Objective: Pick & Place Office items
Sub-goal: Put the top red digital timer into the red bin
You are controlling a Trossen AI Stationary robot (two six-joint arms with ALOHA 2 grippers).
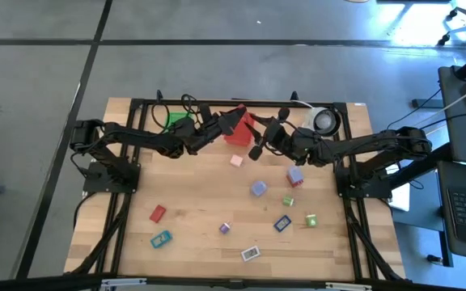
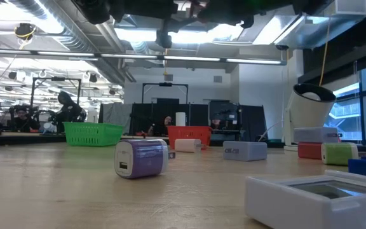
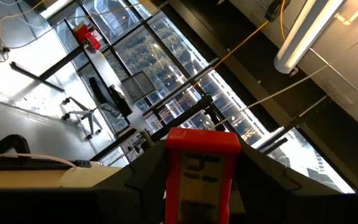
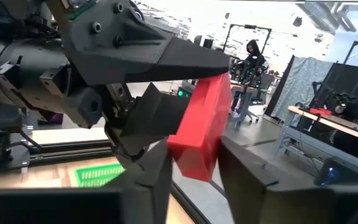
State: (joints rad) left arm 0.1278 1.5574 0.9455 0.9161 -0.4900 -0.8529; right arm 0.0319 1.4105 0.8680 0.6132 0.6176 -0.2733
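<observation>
Left gripper [image 1: 231, 121] squeezing a red block [image 4: 201, 134] up over the red basket [image 2: 189, 135]. Right gripper [image 1: 259, 139] just beside, fingers spread apart around that block. Lots of bare table [image 1: 192, 202] nearer than the basket.

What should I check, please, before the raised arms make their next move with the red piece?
1. Left hand shut on the red rectangular plastic block: ok, gripped on both sides.
2. Right hand open: ok, its fingers stand apart.
3. Block between the right hand's fingers: ok in the right wrist view.
4. Right hand's fingers touching the block: cannot tell.
5. Red mesh basket directly under the block: cannot tell; in the high view they overlap.
6. Loose pieces such as the lavender rounded block away from both arms: ok, they lie on the wooden table.
</observation>
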